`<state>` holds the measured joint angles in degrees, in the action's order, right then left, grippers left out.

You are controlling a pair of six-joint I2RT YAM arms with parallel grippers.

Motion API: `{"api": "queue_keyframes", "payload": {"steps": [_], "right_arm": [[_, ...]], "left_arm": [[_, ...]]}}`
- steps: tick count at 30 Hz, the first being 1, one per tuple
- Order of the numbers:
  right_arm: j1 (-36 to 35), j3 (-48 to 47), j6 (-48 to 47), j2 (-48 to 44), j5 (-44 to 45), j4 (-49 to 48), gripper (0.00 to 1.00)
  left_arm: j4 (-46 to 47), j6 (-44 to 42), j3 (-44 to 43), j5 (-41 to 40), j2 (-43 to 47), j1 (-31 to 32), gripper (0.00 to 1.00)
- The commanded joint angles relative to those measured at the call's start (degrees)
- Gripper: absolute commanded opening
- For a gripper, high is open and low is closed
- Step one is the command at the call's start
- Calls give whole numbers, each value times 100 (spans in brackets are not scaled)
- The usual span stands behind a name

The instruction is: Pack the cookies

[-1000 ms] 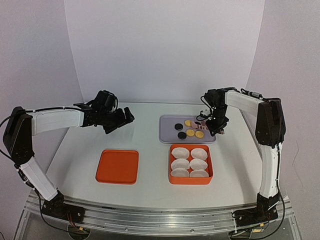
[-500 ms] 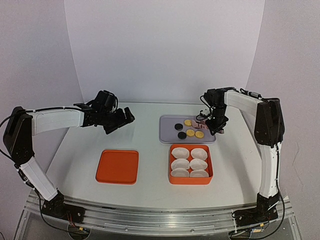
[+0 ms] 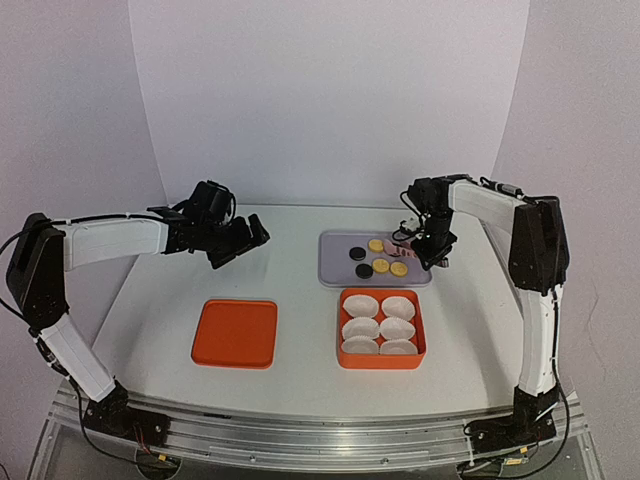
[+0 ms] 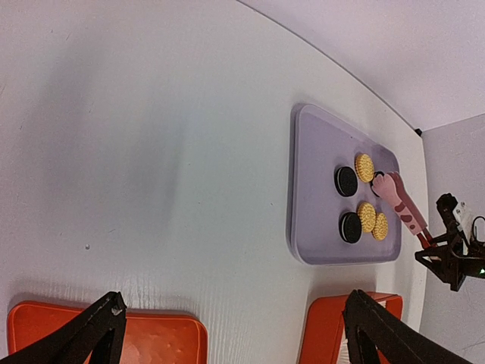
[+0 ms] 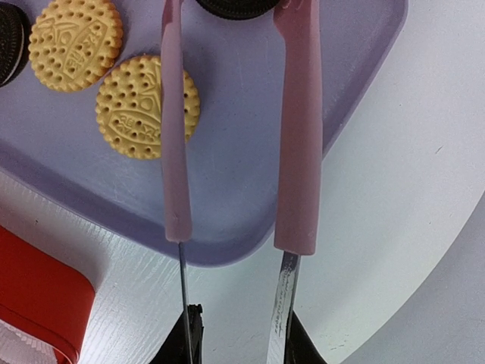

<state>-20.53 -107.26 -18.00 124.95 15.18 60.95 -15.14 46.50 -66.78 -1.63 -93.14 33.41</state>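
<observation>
Gripping pink tongs [image 5: 299, 129], the right end effector [image 3: 436, 256] aims their long axis across the purple tray [image 5: 250, 227]; a black cookie [image 5: 231, 6] sits between the tips, straight ahead, the other cookies [image 3: 377, 258] to its left. Left end effector [image 3: 245, 238] gapes wide, empty, well apart over the desk [image 3: 300, 290].

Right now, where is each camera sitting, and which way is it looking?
Top external: above and behind, looking down on the table; left arm and right arm show.
Left wrist: on the left arm, looking across to the purple tray of cookies; open left pincer shows.
Right wrist: on the right arm, looking along the pink tongs its right pincer holds.
Shared: all three see the tray and cookies.
</observation>
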Motion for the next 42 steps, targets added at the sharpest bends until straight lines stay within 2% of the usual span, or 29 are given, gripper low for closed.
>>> {"api": "queue_keyframes", "payload": {"steps": [1,9,18,22,26,32,42], "right_arm": [[6,-114,-13,-190,12,113,14],[-11,198,151,-736,-174,111,0],[-336,642,510,-1468,85,114,0],[-680,863,964,-1925,471,339,0],[-891,1151,1491,-2340,254,601,0],[-1197,1066,2233,-2586,476,1558,0],[-1894,1094,3240,-3100,-252,3290,0]], "left_arm": [[81,32,-41,5,207,-27,100],[197,15,72,20,337,-27,100],[383,-7,187,118,376,-32,100],[512,-50,213,229,336,-27,100],[579,-124,214,355,296,-27,100],[623,-179,228,475,253,-27,100],[682,-194,278,539,149,-28,100]]}}
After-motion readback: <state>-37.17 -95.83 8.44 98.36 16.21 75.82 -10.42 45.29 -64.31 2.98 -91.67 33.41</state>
